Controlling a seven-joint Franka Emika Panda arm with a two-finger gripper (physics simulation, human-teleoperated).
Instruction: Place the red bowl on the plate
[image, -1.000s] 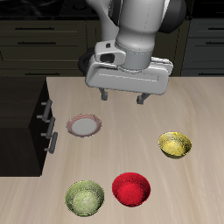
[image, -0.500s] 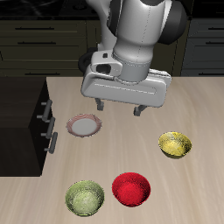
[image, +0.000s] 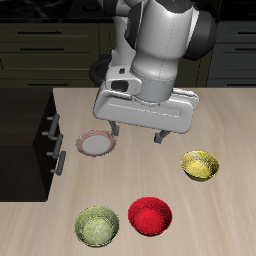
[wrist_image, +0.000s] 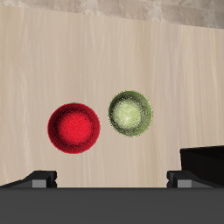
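The red bowl (image: 150, 215) sits upright near the table's front edge, between the green bowl (image: 97, 226) and the yellow bowl (image: 200, 165). The plate (image: 96, 144), pale grey-white with a pinkish-brown rim, lies farther back near the table's side edge, with only a fingertip at its edge in the exterior view. My gripper (image: 139, 133) hangs open and empty above the table's middle, well above and behind the red bowl. The wrist view shows the red bowl (wrist_image: 73, 128) beside the green bowl (wrist_image: 129, 114), with both fingertips (wrist_image: 41, 178) spread wide.
A dark cabinet with drawers (image: 40, 140) stands beside the table's side edge, next to the plate. Dark kitchen cabinets line the wall behind the robot.
My gripper has moved forward toward the table's front edge and lower, now overlapping the plate's edge in the exterior view. The bowls and plate have not moved.
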